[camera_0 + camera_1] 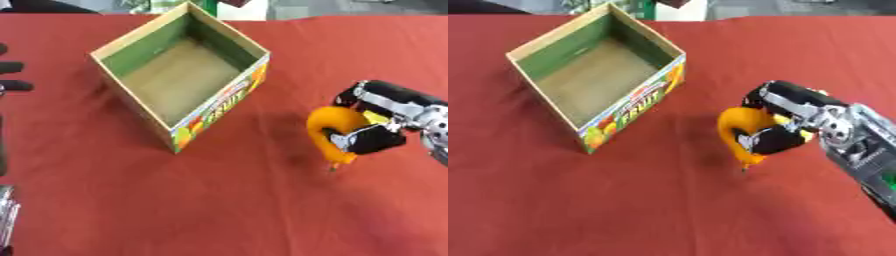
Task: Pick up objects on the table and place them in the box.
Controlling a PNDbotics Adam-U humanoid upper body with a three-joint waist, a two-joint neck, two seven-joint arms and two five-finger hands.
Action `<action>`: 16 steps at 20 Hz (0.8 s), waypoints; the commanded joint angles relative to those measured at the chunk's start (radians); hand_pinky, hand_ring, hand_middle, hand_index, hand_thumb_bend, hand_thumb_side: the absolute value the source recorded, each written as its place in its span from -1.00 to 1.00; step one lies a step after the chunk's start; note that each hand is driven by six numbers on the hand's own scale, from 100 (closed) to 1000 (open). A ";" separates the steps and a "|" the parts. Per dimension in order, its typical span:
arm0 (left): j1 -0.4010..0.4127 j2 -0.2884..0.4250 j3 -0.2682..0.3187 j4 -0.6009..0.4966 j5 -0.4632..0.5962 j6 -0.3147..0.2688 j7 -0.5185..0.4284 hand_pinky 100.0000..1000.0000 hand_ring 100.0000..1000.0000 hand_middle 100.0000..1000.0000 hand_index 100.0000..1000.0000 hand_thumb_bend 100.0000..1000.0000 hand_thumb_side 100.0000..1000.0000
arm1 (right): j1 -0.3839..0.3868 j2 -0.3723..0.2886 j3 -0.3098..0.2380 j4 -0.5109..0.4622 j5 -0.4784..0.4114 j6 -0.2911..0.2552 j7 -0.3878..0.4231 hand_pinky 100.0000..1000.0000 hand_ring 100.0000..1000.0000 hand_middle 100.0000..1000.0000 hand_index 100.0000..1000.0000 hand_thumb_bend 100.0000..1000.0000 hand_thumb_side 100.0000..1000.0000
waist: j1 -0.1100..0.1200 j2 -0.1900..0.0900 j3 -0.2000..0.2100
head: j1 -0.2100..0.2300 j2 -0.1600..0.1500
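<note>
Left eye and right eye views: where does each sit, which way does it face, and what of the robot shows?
Left eye view: in the head, looking down at the red table; shows the right hand curled round an orange ring, and left hand fingers at the left edge.
Right eye view: beside it, same aim; only the right hand and forearm show.
Shared: the box, ring and right hand.

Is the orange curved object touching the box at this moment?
Apart. The left eye view shows bare red cloth between the orange object, held in the right hand, and the box.
</note>
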 commanded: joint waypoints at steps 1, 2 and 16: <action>-0.002 0.011 0.000 -0.020 0.001 0.001 -0.003 0.00 0.26 0.32 0.48 -1.00 0.30 | -0.030 -0.031 -0.029 -0.055 -0.040 0.010 -0.048 0.25 0.38 -0.32 0.09 -1.00 -0.68 | -0.001 -0.021 -0.001 | 0.001 -0.003; -0.002 0.011 0.000 -0.020 0.001 0.001 -0.004 0.00 0.26 0.32 0.48 -1.00 0.30 | -0.038 -0.036 -0.034 -0.071 -0.055 0.015 -0.060 0.24 0.38 -0.30 0.11 -1.00 -0.57 | -0.002 -0.021 -0.001 | 0.001 -0.003; -0.007 0.025 -0.010 -0.020 0.004 -0.003 -0.012 0.00 0.26 0.32 0.48 -1.00 0.28 | -0.289 0.024 -0.053 -0.041 -0.080 0.028 -0.059 0.24 0.35 -0.28 0.14 -1.00 -0.56 | -0.002 -0.023 0.006 | -0.016 -0.002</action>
